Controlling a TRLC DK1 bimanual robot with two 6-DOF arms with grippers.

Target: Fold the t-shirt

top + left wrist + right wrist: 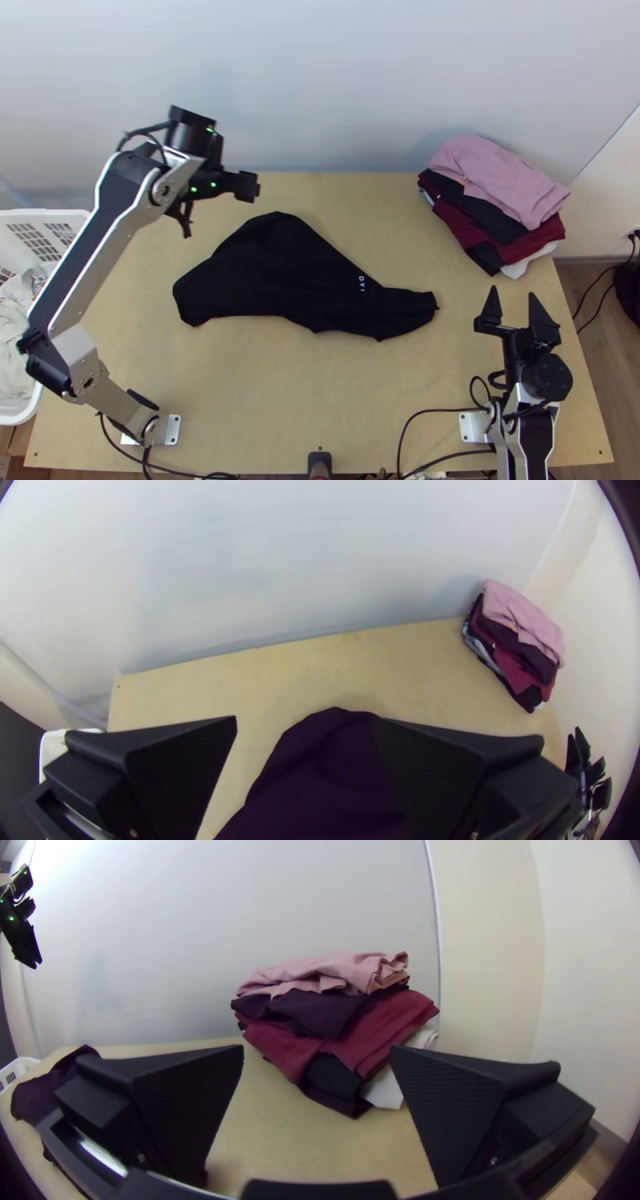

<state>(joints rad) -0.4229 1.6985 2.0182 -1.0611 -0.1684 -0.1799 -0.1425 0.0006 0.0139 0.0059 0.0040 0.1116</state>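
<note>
The black t-shirt (280, 280) lies loosely bunched across the middle of the table, small white lettering near its right part. My left gripper (218, 206) hangs in the air above the shirt's upper left side. In the left wrist view the same gripper (307, 747) stands open, with the shirt (327, 773) below and nothing held. At the table's right side is my right gripper (514, 308), apart from the shirt. Its fingers are spread in the right wrist view, where the gripper (317, 1073) holds nothing; part of the shirt (43, 1093) lies beyond one finger.
A stack of folded clothes (500, 196), pink on top, sits at the table's far right corner. A white basket (48, 214) with light cloths stands left of the table (264, 400). Cables run along the near edge.
</note>
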